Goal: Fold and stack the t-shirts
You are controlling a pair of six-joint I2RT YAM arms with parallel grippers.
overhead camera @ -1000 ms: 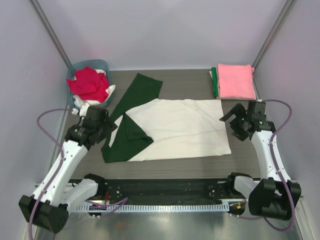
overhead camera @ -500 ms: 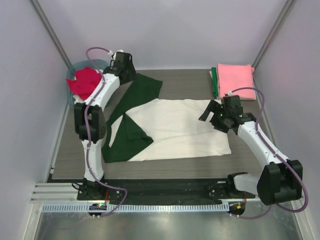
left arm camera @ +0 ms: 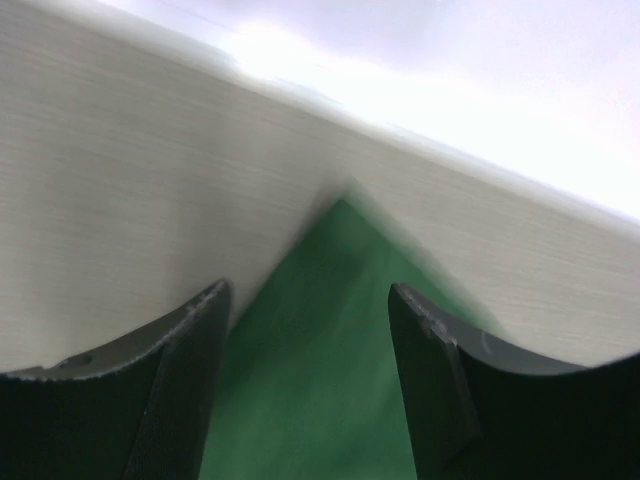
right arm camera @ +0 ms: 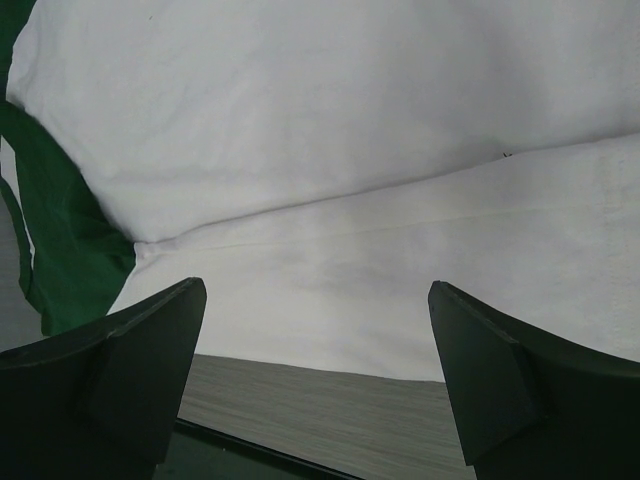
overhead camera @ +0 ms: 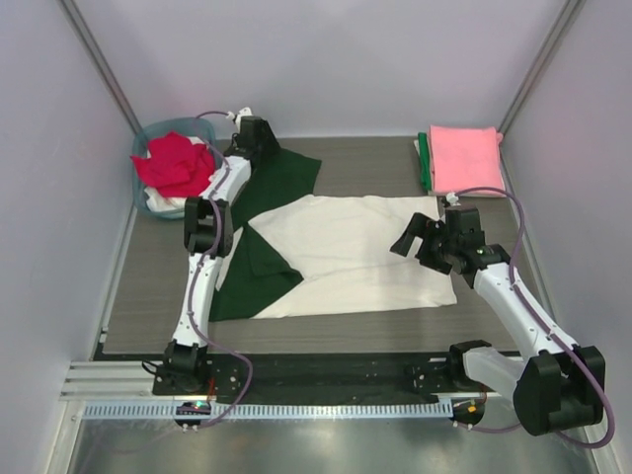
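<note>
A cream t-shirt [overhead camera: 346,252] lies flat mid-table, with one dark green sleeve [overhead camera: 281,178] spread toward the back left and green cloth [overhead camera: 247,276] folded at its left side. My left gripper [overhead camera: 259,146] reaches to the far tip of that sleeve. In the left wrist view it [left arm camera: 308,295] is open, the green sleeve corner [left arm camera: 330,350] lying between the jaws. My right gripper [overhead camera: 407,240] hovers at the shirt's right part. It [right arm camera: 315,290] is open over the cream cloth [right arm camera: 330,150], holding nothing.
A teal basket [overhead camera: 148,133] at the back left holds a red shirt [overhead camera: 173,163] and white cloth. A folded pink shirt [overhead camera: 464,158] lies on a green one [overhead camera: 423,163] at the back right. Walls close in on three sides.
My left arm swung from the front left up to the back sleeve tip. My right gripper moved left and slightly nearer, onto the shirt's right part. Both stayed open.
</note>
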